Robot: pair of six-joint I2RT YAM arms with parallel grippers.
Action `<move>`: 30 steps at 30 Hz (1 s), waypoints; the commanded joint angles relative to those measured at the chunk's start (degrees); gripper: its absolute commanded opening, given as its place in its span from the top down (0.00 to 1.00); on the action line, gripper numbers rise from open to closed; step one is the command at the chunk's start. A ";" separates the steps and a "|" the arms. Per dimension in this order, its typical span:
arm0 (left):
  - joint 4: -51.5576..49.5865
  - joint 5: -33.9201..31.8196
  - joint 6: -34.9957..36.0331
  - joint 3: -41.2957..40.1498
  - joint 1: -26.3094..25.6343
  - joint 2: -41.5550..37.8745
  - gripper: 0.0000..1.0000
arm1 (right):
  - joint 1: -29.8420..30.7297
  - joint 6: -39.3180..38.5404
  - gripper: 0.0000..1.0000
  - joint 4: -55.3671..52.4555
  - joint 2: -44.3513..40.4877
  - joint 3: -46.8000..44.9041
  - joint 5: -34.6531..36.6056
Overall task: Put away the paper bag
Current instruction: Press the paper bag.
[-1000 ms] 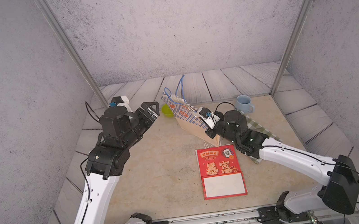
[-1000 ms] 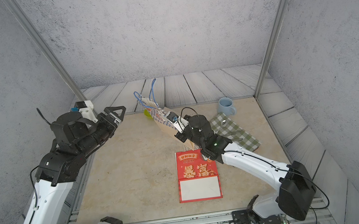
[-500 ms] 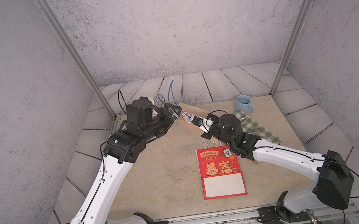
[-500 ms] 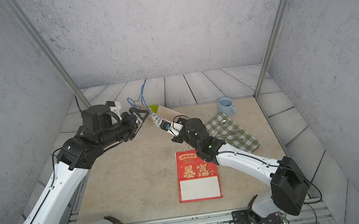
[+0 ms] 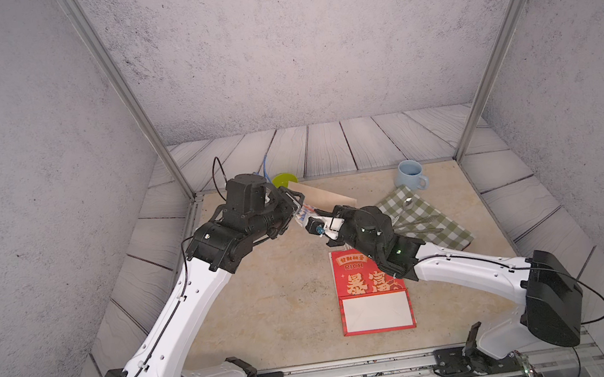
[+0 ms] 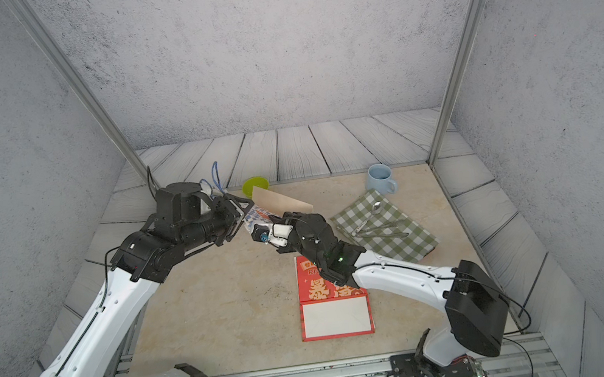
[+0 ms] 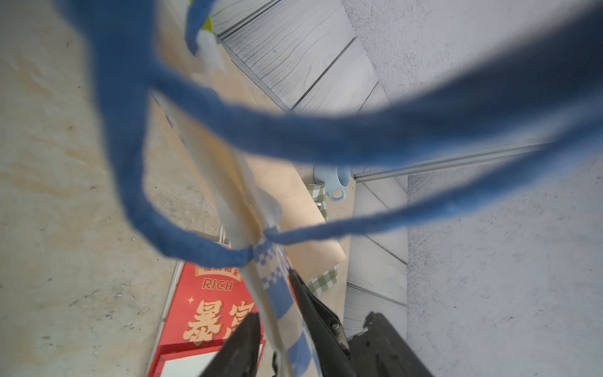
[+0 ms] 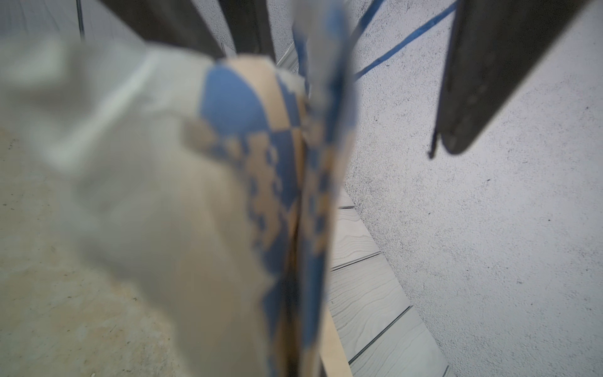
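Note:
The paper bag [image 5: 327, 196] [image 6: 282, 200] is folded flat, brown with a blue-and-white checked band and blue rope handles [image 7: 293, 137]. It hangs tilted above the back of the table. My right gripper [image 5: 307, 218] [image 6: 256, 224] is shut on its checked edge; in the right wrist view the blurred bag [image 8: 267, 182] hides the jaws. My left gripper [image 5: 299, 209] [image 6: 250, 214] [image 7: 272, 293] straddles the same edge from the left. One finger [image 7: 313, 313] lies against the paper, while the other finger [image 7: 243, 339] stands slightly apart, so the jaws are open.
A red gift bag [image 5: 371, 291] lies flat at front centre below the right arm. A green bowl [image 5: 285, 179] sits behind the bag. A blue mug [image 5: 411, 175] and a green checked cloth [image 5: 440, 230] with cutlery lie at the back right. Metal posts flank the back corners.
My left arm swung in from the left to the bag's edge and its jaws narrowed around it. The bag, held by the right gripper, tipped flatter and shifted slightly left.

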 commanded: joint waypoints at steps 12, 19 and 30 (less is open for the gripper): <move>-0.99 -3.45 -0.72 -1.61 -0.23 0.04 0.88 | 1.81 -2.32 1.00 4.50 0.72 -1.18 3.74; -0.60 -3.64 -0.97 -2.13 -0.27 0.10 1.00 | 2.12 -2.46 0.75 4.55 0.68 -1.62 3.93; 3.19 -5.33 12.07 -2.97 0.12 1.94 1.00 | 2.17 8.82 0.01 -6.18 -12.56 -7.72 -2.49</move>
